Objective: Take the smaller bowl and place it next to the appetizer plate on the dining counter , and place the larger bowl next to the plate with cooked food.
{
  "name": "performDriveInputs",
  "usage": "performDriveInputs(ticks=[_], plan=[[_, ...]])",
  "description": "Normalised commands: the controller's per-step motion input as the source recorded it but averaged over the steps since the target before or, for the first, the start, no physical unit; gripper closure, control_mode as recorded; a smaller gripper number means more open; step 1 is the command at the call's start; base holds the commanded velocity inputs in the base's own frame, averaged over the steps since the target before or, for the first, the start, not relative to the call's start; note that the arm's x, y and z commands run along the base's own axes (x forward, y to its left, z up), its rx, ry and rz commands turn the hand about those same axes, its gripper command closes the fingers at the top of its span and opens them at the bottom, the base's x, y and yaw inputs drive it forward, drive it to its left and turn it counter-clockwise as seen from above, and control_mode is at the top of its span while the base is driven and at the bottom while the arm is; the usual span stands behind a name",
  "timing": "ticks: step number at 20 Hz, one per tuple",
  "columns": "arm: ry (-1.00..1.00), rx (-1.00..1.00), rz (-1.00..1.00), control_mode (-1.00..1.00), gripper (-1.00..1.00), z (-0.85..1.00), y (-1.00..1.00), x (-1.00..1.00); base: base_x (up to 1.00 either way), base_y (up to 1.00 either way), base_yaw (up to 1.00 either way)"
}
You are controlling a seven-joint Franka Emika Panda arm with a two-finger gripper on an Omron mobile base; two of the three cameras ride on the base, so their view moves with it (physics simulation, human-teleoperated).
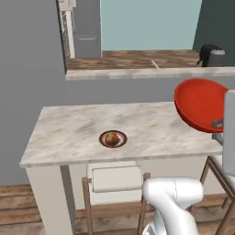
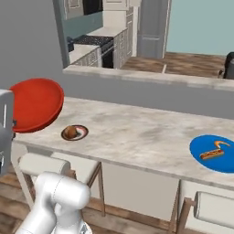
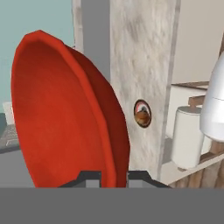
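The smaller bowl (image 1: 202, 104) (image 2: 36, 104) (image 3: 61, 113) is glossy red and hangs tilted on edge above one end of the dining counter (image 1: 69, 133) (image 2: 146, 132) (image 3: 140, 52). My gripper (image 1: 221, 125) (image 2: 7, 124) (image 3: 114, 177) is shut on the bowl's rim, one finger on each side. The appetizer plate (image 1: 113, 138) (image 2: 74, 132) (image 3: 142, 113), small with a brown lump of food, lies on the counter a short way from the bowl. A blue plate with cooked food (image 2: 215, 153) lies at the counter's other end. The larger bowl is out of view.
Padded stools (image 1: 114, 179) (image 2: 41, 167) (image 2: 215, 205) stand under the counter's near edge. A raised grey ledge (image 1: 151, 72) (image 2: 151, 77) runs behind the counter, with a dark object beyond it. The marbled top is bare between the two plates.
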Motion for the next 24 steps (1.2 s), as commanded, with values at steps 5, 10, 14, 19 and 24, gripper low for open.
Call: performDriveInputs(ticks=[5, 10, 14, 19, 24], plan=[[0.00, 0.00, 0.00, 1.00, 1.00, 0.00, 0.00, 0.00, 1.00, -0.08, 0.45], [0.00, 0.00, 0.00, 1.00, 1.00, 0.00, 0.00, 0.00, 0.73, -0.14, 0.68], [0.00, 0.00, 0.00, 1.00, 1.00, 0.00, 0.00, 0.00, 0.44, -0.16, 0.30], [0.05, 0.01, 0.00, -1.00, 1.00, -0.07, -0.11, 0.13, 0.36, -0.08, 0.07], [0.33, 0.06, 0.00, -1.00, 1.00, -0.55, -0.66, 0.82, 0.00, 0.00, 0.00]])
